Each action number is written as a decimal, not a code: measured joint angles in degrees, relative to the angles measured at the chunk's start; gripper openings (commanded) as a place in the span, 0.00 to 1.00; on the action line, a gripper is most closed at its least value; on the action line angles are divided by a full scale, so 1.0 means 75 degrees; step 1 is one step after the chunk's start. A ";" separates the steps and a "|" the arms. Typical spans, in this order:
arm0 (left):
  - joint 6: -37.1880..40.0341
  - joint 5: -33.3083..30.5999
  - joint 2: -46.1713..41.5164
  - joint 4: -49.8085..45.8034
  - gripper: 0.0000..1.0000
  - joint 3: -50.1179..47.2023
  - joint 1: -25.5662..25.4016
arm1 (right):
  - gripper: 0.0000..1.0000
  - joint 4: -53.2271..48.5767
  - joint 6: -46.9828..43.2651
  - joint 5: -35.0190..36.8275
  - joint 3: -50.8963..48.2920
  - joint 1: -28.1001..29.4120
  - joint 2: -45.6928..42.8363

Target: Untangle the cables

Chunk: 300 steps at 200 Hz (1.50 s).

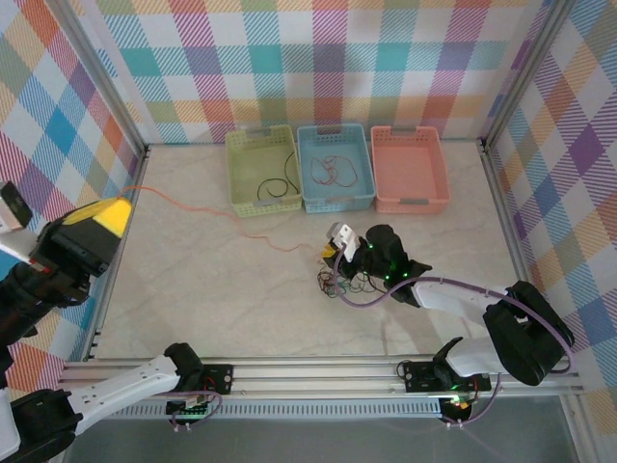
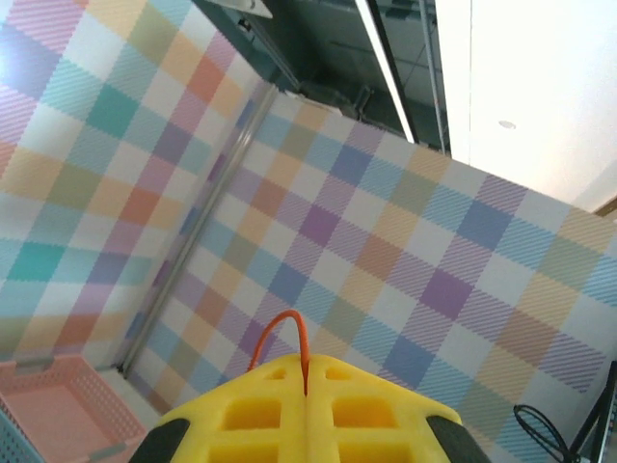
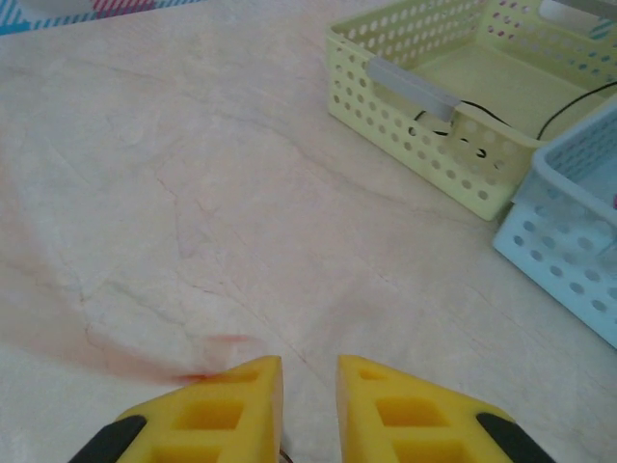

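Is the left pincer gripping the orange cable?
Yes, the orange cable emerges from the closed seam of the left pincer.

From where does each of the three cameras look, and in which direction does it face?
Top external: above and behind the bases, looking down on the table; left arm and right arm show.
Left wrist: on the raised left arm, facing up at the plaid wall and ceiling; its yellow jaws are shut on the orange cable.
Right wrist: low over the table, facing the green basket and blue basket; its jaws stand slightly apart.
Shared: top and right wrist both show the green basket.
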 measured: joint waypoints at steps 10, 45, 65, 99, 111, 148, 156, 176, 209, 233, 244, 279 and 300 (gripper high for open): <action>0.0029 -0.0055 -0.0009 0.0000 0.00 0.0015 0.0000 | 0.21 -0.0003 0.0020 0.0111 0.0000 -0.0038 0.0000; 0.0187 -0.0236 -0.0009 -0.0090 0.00 -0.0076 0.0000 | 0.19 -0.0044 0.0192 0.0452 0.0000 -0.0239 0.0087; 0.0242 -0.0245 0.0015 -0.0143 0.00 -0.0076 0.0000 | 0.19 -0.0044 0.0297 0.0574 0.0000 -0.0364 0.0105; 0.0347 -0.0242 0.0297 -0.0154 0.00 -0.0061 0.0000 | 0.30 0.0006 0.0388 0.0361 -0.0023 -0.0423 0.0058; 0.0367 -0.0236 0.0487 -0.0175 0.00 -0.0012 0.0000 | 0.35 0.0175 0.0411 0.0038 -0.0128 -0.0423 -0.0087; 0.0399 -0.0149 0.1000 -0.0259 0.00 0.0219 0.0000 | 0.49 0.1011 0.0472 -0.1533 -0.0516 -0.0265 -0.0743; 0.0402 -0.0122 0.1058 -0.0318 0.00 0.0277 0.0000 | 0.52 0.1230 0.0446 -0.1859 -0.0545 -0.0154 -0.0799; 0.0402 -0.0041 0.1209 -0.0460 0.00 0.0545 0.0000 | 0.61 0.1547 0.0280 -0.2559 -0.0551 0.0201 -0.0825; 0.0402 0.0131 0.1422 -0.0609 0.00 0.1157 0.0000 | 0.64 0.1813 0.0122 -0.3448 -0.0545 0.0396 -0.0603; 0.0402 0.0251 0.1510 -0.0638 0.00 0.1457 0.0000 | 0.63 0.1588 -0.0099 -0.3756 -0.0393 0.0522 -0.0309; 0.0399 0.0297 0.1515 -0.0644 0.00 0.1483 0.0000 | 0.59 0.1425 -0.0216 -0.3756 -0.0216 0.0615 -0.0175; 0.0396 0.0417 0.1612 -0.0810 0.00 0.1603 0.0000 | 0.47 0.1189 -0.0402 -0.3503 0.0522 0.0708 0.0530; 0.0396 0.0475 0.1813 -0.0970 0.00 0.1958 0.0000 | 0.39 0.1075 -0.0388 -0.3267 0.0901 0.0708 0.1026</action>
